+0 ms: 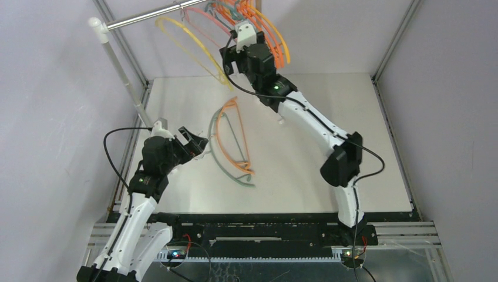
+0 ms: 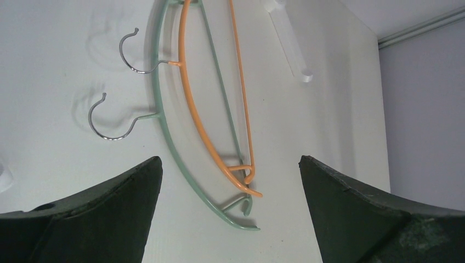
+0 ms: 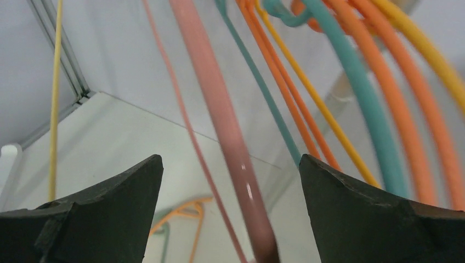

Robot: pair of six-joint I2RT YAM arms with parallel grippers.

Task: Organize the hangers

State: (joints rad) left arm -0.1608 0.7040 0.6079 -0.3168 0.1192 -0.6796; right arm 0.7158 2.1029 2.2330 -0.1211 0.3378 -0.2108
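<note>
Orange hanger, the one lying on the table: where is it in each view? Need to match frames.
Top external: orange hanger lying flat, left of centre.
Left wrist: orange hanger in mid-frame, running from the top edge downward.
Right wrist: orange hanger small and blurred near the bottom edge, left of centre.
Shared landmark: the teal hanger lying around its outer curve, beside it in all three views.

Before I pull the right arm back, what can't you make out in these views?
- Right wrist: the pink hanger between the right gripper's open jaws is blurred; its hook is cut off by the top edge.
- Top view: the hung hangers bunch on the rail, hooks partly behind the right arm and past the top edge; uncountable.
- Left wrist: the far ends of the teal hanger and orange hanger run off the top edge.
</note>
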